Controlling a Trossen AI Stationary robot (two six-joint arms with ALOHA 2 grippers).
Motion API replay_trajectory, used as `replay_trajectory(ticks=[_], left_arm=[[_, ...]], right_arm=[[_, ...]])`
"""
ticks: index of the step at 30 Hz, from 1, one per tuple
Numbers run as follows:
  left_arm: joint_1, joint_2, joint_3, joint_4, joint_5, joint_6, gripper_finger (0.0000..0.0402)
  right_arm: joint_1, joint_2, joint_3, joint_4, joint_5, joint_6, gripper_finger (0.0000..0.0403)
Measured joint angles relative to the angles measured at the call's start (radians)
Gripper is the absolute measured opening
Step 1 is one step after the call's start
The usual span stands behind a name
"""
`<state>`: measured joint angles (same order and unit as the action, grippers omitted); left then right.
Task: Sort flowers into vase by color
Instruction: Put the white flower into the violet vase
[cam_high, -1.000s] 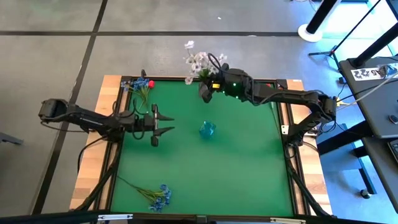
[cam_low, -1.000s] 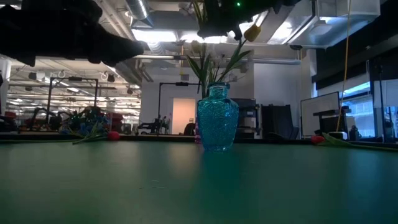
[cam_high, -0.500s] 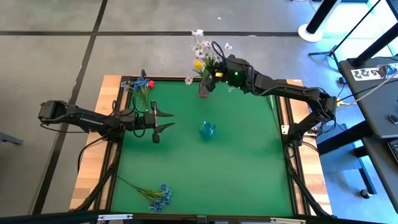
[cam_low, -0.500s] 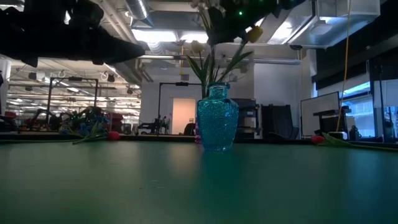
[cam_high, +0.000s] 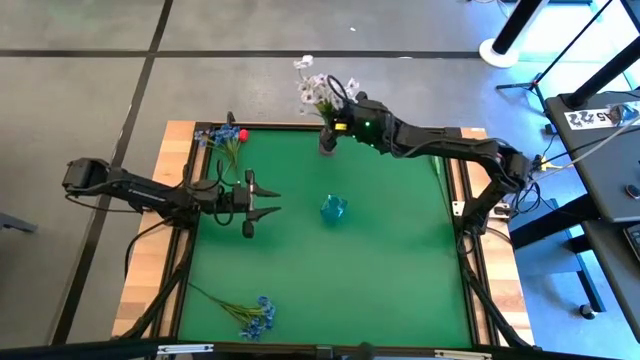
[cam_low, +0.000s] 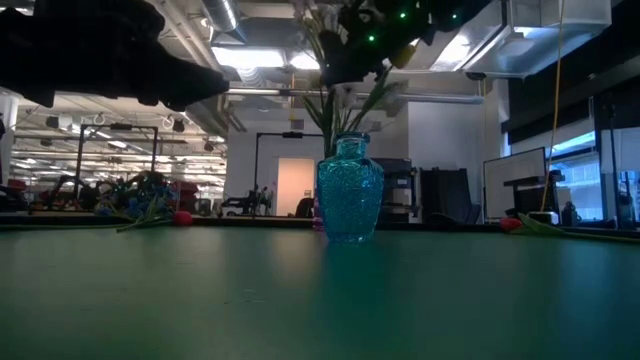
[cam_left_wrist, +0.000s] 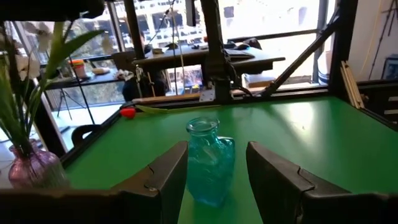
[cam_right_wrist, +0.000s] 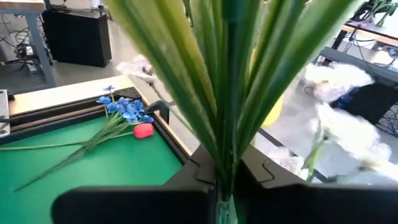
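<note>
My right gripper (cam_high: 336, 128) is at the table's far edge, shut on a bunch of flowers (cam_high: 316, 90) with white blossoms and a yellow bud (cam_right_wrist: 273, 112). The bunch's green stems run down into a small purple vase (cam_left_wrist: 34, 168) on the far edge. A teal glass vase (cam_high: 334, 208) stands at mid table and holds nothing. My left gripper (cam_high: 266, 199) hovers open to its left, level, pointing at it without touching. Blue flowers with a red bud (cam_high: 226, 136) lie at the far left corner. Another blue spray (cam_high: 250, 316) lies near the front edge. My right gripper pinches the bunched green stems and leaves (cam_right_wrist: 224, 163) between its two fingers, below the blossoms. The fingers come nearly level from the table's right and lie across the stems. The bunch stands about upright, and its lower ends are in the purple vase (cam_high: 327, 144).
A red bud on a long stem (cam_left_wrist: 128, 112) lies near the table's far right corner. The raised wooden frame (cam_high: 176, 150) borders the green mat. The mat around the teal vase (cam_low: 349, 190) is bare.
My right gripper has shifted a little toward the far left along the table's far edge, still shut on the bunch. The blossoms have stayed out past the far edge. The purple vase has stayed in place.
</note>
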<state>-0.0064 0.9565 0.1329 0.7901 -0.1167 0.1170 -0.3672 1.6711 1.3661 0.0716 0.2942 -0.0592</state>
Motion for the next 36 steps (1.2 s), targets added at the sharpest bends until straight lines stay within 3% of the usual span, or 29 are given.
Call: replay_trajectory(ticks=[12, 26, 36], left_arm=[[-0.003, 0.0, 0.0, 0.002, 0.0, -0.009, 0.016], [-0.006, 0.0, 0.0, -0.004, 0.0, -0.012, 0.016], [-0.035, 0.0, 0.0, -0.004, 0.0, -0.011, 0.016]], right_arm=[[0.0, 0.012, -0.001, 0.009, 0.012, 0.001, 0.0022], [0.002, 0.112, 0.003, 0.068, 0.052, -0.001, 0.0024], [-0.001, 0.101, -0.001, 0.107, 0.06, 0.003, 0.0022]])
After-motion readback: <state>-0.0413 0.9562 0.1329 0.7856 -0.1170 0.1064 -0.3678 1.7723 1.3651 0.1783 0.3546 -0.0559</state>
